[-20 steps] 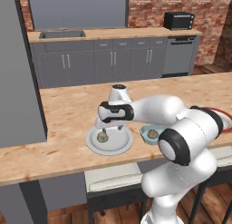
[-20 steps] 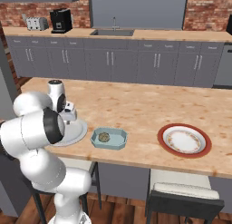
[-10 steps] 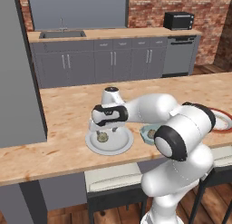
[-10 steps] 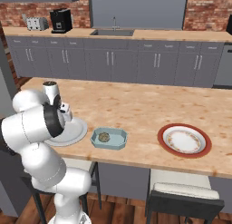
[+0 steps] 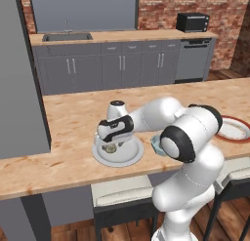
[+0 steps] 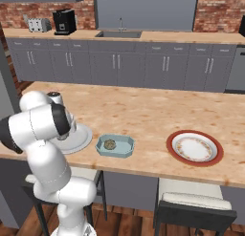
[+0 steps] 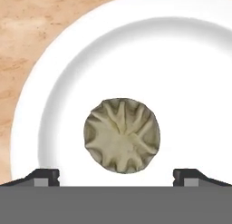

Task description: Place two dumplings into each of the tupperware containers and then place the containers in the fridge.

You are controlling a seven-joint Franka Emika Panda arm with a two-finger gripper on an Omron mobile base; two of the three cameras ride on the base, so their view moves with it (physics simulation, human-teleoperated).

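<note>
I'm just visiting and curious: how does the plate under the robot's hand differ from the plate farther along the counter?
The grey plate is plain and carries a dumpling, with the open gripper right above it. The red-rimmed plate has a patterned centre, carries nothing and sits apart from the arm. Both are round and lie flat on the wooden counter.

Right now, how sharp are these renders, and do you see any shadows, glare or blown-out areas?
Hand view: the dumpling is crisp, its pleats softly shaded; the grey plate renders almost pure white, with no glare spot. Left base view: even flat light, only a faint shadow under the hand. Right base view: the blue tub and red-rimmed plate look slightly soft, and no cast shadows are obvious.
</note>
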